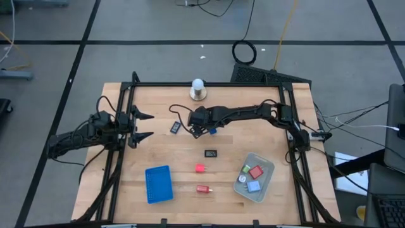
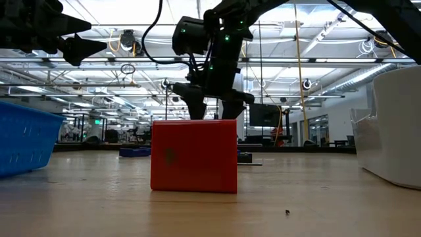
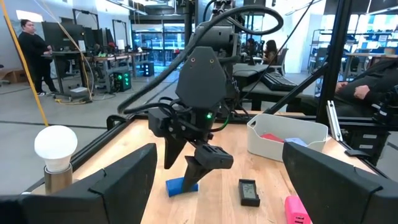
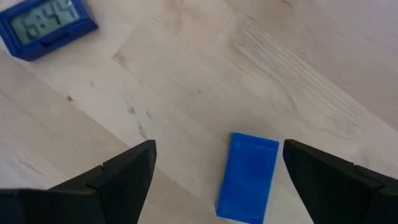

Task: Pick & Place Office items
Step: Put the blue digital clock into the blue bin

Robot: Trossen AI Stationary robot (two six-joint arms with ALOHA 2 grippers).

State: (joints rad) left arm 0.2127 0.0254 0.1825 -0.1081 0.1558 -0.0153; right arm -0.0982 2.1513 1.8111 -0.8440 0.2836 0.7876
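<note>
High view – right gripper (image 1: 201,131): hung just above the blue block (image 1: 213,132) near the table's middle, on the near side of the white ball on a metal base (image 1: 198,90); its jaws stood open and held nothing
High view – blue clock (image 1: 176,127): lay just beside the right gripper, on the side away from the blue block
High view – left gripper (image 1: 143,126): waited well to the left of the ball, over the table's left edge, fingers spread wide and empty
High view – other items: a black rectangle (image 1: 211,152), a pink block (image 1: 200,168) and a red block (image 1: 202,189) lay in a loose line running from the ball toward the near edge
High view – clear bin (image 1: 267,166): sat well right of that line and held red, blue and pale pieces
High view – blue tray (image 1: 158,184): lay flat, left of the red block
Low view – red block (image 2: 193,155): filled the foreground; the right gripper (image 2: 212,108) hung behind it with its fingers parted
Left wrist view – right gripper (image 3: 189,168): poised over the blue block (image 3: 182,185), fingers apart; the ball (image 3: 56,148) stood off to one side and the black rectangle (image 3: 249,191) lay near the block
Right wrist view – blue block (image 4: 247,176): lay on the wood between the two open fingers, untouched; the blue clock (image 4: 45,26) lay well apart from it
</note>
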